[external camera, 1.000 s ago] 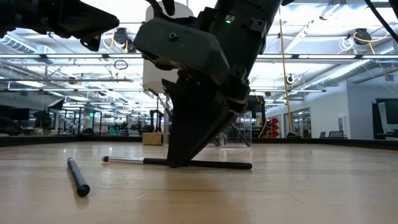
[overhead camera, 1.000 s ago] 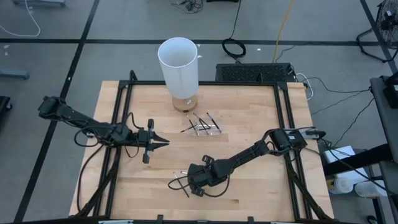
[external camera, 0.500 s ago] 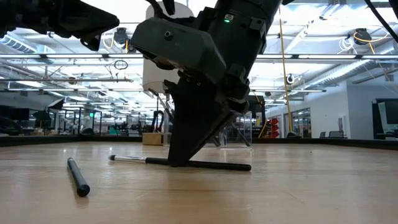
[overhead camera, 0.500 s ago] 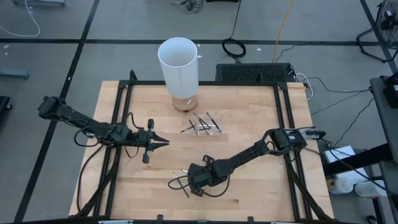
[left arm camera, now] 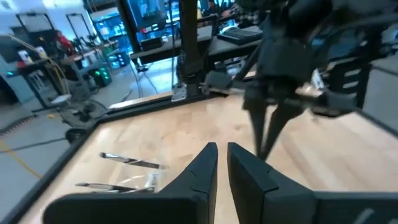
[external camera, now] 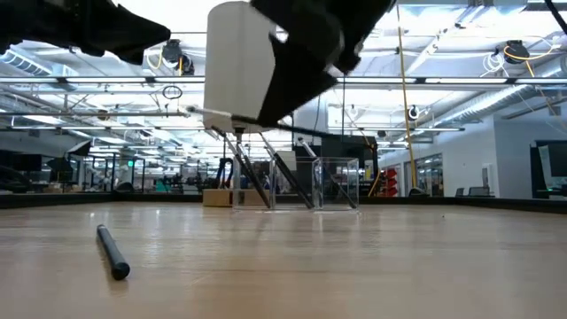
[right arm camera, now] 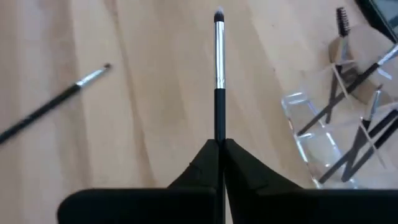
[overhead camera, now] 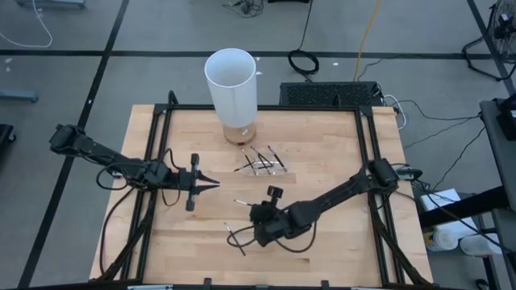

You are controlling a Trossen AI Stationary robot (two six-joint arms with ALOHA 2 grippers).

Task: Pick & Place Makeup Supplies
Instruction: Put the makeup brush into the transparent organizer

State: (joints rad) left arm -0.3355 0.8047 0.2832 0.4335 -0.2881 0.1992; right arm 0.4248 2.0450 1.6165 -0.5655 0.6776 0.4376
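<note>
My right gripper [overhead camera: 256,213] hangs above the table's middle, shut on a thin dark makeup brush [right arm camera: 219,68] with a silver ferrule and a dark tip. In the low view this brush [external camera: 221,117] floats nearly level, well above the wood. A second brush [right arm camera: 56,102] lies flat on the table near the front. More makeup supplies lean in the small clear tray [overhead camera: 264,163] in front of the tall white cylinder [overhead camera: 232,84]. At the table's left my left gripper [left arm camera: 221,152] waits, level, with a narrow gap between its fingers and nothing in it. My right gripper pinches the brush's dark handle [right arm camera: 219,134] between its two fingertips. The fingers slant down from the table's right side, and the ferrule and bristle end stick out ahead of them. The brush is lifted clear of the table and sits almost level.
A short dark stick [external camera: 112,252] lies on the wood near the front edge. Black frame rails [overhead camera: 153,161] run along the table's left and right sides. Bare wood stretches between the tray and my right gripper.
My right gripper has risen and tipped toward level, carrying the brush with it. The brush lay flat on the table under the fingers a second ago and now hangs clear above it, nearly level. The second brush has stayed where it lay.
</note>
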